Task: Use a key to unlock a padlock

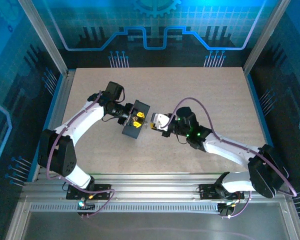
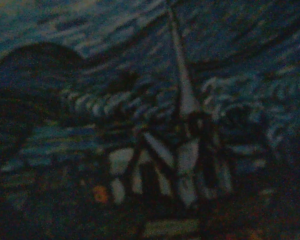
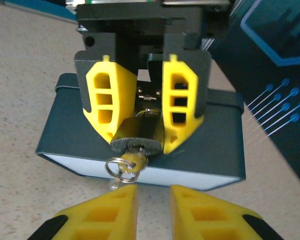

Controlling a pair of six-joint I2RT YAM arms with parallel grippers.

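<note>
In the right wrist view my left gripper faces the camera, its yellow fingers shut on the small dark padlock. It holds the padlock just above the dark blue box. The key sticks out of the padlock's bottom face, with a wire ring hanging from it. My right gripper sits just in front of the key, open by a narrow gap with nothing between its fingers. From above, the left gripper is over the box and the right gripper just to the right of it, with a gap between their tips.
The box lies on the speckled beige table, near its middle. Blue patterned walls and metal posts enclose the table on three sides. The left wrist view is dark and blurred, showing the box's swirl pattern up close.
</note>
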